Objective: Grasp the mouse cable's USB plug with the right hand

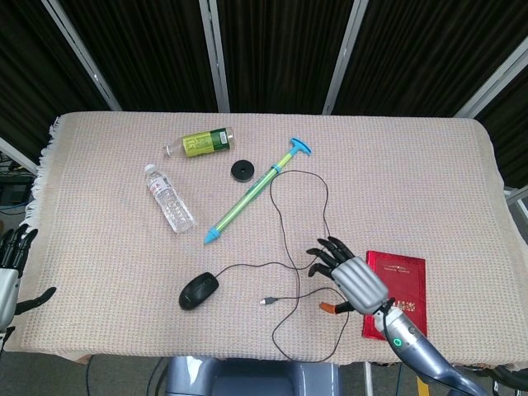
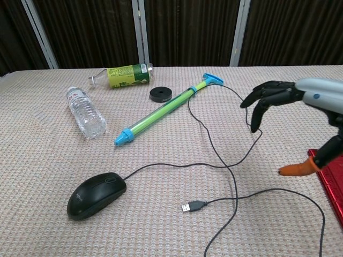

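Observation:
A black mouse (image 1: 199,290) (image 2: 96,195) lies near the front edge of the table, its thin black cable (image 1: 323,213) (image 2: 235,155) looping across the cloth. The USB plug (image 1: 269,302) (image 2: 193,206) lies free on the cloth right of the mouse. My right hand (image 1: 350,276) (image 2: 289,96) hovers open above the cable loop, fingers spread and pointing left, to the right of the plug and apart from it. At the table's left edge my left hand (image 1: 11,266) stays open, seen only in the head view.
A red booklet (image 1: 404,294) (image 2: 331,176) lies right of the right hand. Further back are a green-blue pump tube (image 1: 254,193), a black disc (image 1: 242,171), a clear water bottle (image 1: 170,199) and a green bottle (image 1: 203,143), all on the beige cloth (image 1: 99,247).

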{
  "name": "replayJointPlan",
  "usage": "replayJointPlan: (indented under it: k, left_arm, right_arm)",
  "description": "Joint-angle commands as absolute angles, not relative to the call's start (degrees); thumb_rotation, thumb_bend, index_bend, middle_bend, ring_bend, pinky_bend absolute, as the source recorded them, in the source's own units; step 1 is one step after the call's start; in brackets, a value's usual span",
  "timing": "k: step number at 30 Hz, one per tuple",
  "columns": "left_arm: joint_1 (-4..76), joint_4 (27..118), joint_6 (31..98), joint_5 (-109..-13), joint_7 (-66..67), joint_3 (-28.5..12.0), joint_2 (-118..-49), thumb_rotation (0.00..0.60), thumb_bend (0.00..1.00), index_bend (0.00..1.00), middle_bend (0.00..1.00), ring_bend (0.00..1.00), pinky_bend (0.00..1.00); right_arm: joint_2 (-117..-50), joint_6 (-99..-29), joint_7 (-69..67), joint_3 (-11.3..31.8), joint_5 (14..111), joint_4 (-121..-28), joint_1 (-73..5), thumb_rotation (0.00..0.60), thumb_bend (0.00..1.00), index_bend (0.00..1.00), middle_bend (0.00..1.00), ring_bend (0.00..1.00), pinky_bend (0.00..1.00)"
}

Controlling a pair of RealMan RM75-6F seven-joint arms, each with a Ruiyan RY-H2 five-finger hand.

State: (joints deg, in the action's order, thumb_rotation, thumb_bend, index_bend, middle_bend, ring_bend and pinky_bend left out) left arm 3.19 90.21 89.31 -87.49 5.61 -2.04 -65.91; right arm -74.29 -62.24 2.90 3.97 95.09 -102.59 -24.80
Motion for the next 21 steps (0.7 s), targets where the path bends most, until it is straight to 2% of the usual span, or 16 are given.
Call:
replayJointPlan:
  k: [1, 8, 21]
  left_arm:
    - [3.08, 90.21, 89.4, -87.49, 5.46, -2.0, -65.78, 0.6, 0.06, 0.0, 0.0, 0.0, 0.0]
    - [2.82, 90.28, 89.41, -87.33, 4.84, -1.93, -65.44, 0.6, 0.06, 0.0, 0.0, 0.0, 0.0]
    - [2.68, 90.58, 88.85, -86.94, 3.89, -1.88, -64.97, 0.6, 0.06, 0.0, 0.0, 0.0, 0.0]
  right_arm:
    - [-76.73, -59.82, 5.41, 4.55, 92.56, -103.96, -26.25, 0.6, 0.1, 0.42, 0.16, 0.0, 0.0]
    - [-83.56, -56.27, 13.2, 5.83, 85.3, -103.32, -28.62, 0.6, 0.12, 0.46, 0.16, 0.0, 0.0]
    - [-95.1, -58.06, 22.5, 5.93, 74.94, -97.28, -29.09, 0.6, 0.14, 0.5, 0.16, 0.0, 0.0]
